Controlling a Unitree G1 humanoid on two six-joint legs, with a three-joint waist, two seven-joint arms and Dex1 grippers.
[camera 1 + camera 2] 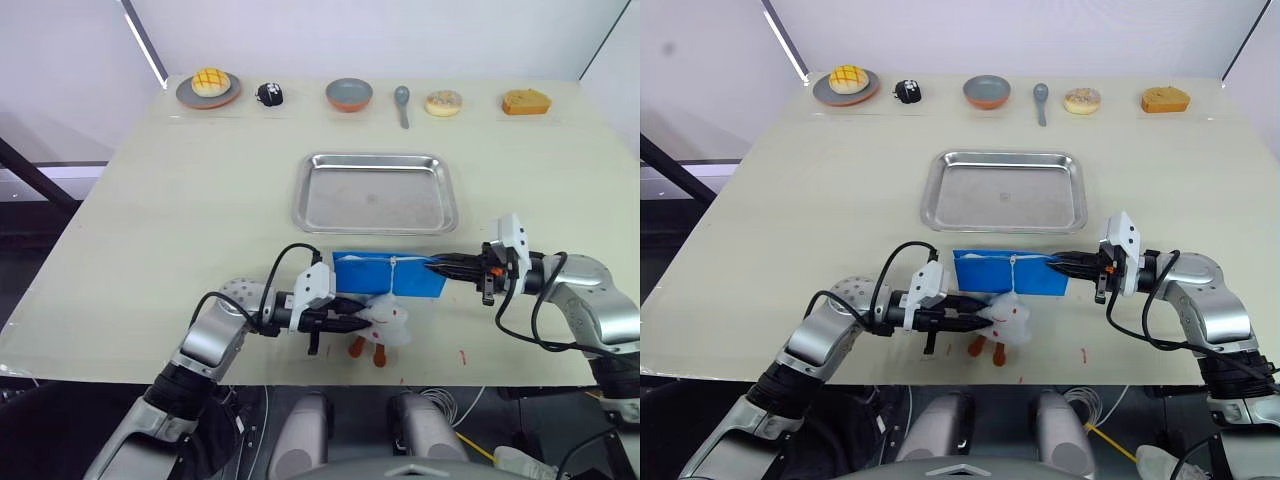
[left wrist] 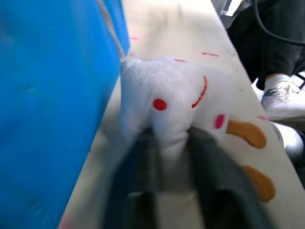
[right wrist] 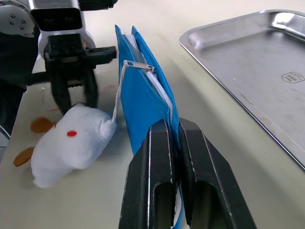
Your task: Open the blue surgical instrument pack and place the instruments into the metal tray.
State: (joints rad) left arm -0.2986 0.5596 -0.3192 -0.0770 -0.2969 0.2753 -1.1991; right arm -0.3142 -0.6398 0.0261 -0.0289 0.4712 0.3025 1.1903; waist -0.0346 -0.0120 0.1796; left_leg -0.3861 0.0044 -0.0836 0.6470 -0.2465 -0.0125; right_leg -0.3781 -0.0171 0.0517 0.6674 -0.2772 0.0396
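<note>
Pinching the white plush zipper charm (image 1: 385, 322) in our left gripper (image 1: 345, 322) while our right gripper (image 1: 447, 265) clamps the blue surgical instrument pack (image 1: 388, 274), we risk the cord (image 3: 119, 90) snapping or the pack slipping sideways.

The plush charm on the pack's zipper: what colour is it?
White plush charm with red dots and orange feet, clearest in the left wrist view.

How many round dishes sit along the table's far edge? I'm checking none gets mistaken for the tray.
2: a grey plate holding a yellow bun at the far left, and an orange-rimmed bowl beside the grey spoon.

Blue pack (image 1: 388, 275); silver tray (image 1: 376, 193); white plush (image 1: 385, 322) with red dots, orange feet; cream counter (image 1: 180, 220).
</note>
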